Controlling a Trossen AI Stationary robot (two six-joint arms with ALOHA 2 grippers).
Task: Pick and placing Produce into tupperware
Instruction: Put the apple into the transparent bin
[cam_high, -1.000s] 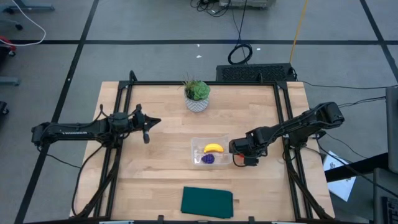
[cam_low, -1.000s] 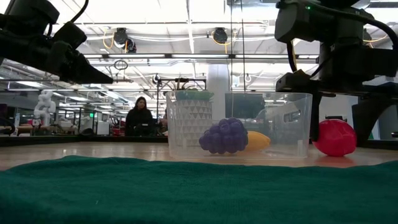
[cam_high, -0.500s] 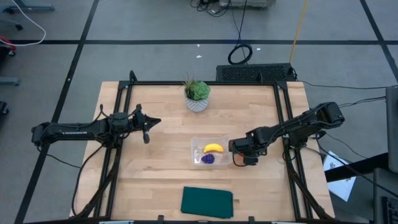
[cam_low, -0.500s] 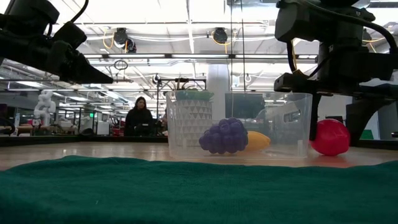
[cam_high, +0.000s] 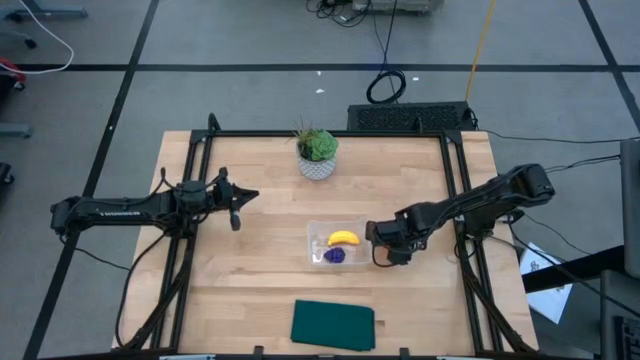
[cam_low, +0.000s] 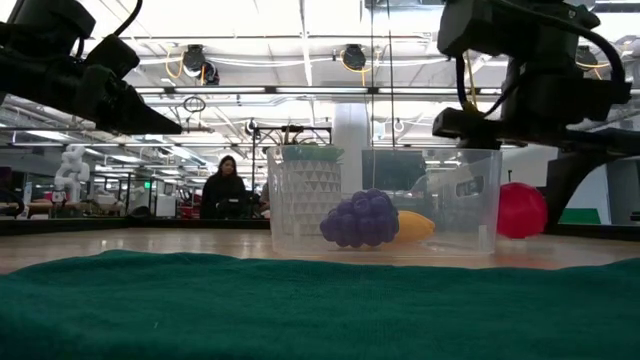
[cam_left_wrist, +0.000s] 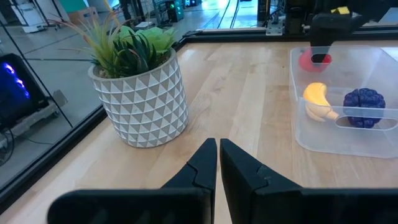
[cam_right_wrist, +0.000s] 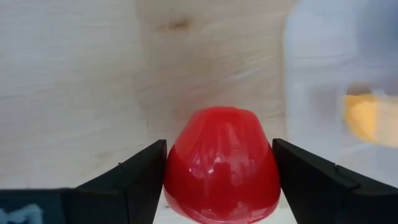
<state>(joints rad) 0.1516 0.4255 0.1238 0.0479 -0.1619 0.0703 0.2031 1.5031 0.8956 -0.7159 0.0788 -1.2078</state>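
wooden table (cam_high: 260, 270) seen from above, with a clear tupperware (cam_high: 337, 245) near its middle. inside lie a yellow banana (cam_high: 344, 238) and a purple roundish item (cam_high: 335, 256). right gripper (cam_high: 380, 248) is just beside the container's right wall, its fingers (cam_right_wrist: 320, 180) clamped on a red fruit (cam_right_wrist: 221, 165) lifted off the wood. left gripper (cam_high: 238, 208) hangs well to the left, its fingers (cam_left_wrist: 205, 165) pressed together with nothing between them. potted plant (cam_high: 318, 152) stands at the back, green cloth (cam_high: 333, 325) at the front.

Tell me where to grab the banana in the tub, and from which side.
Grip the banana across its thick middle, coming from above, since the tub's walls block the sides. It lies flat beside the purple fruit, so set the fingers clear of that. This is a judgement.
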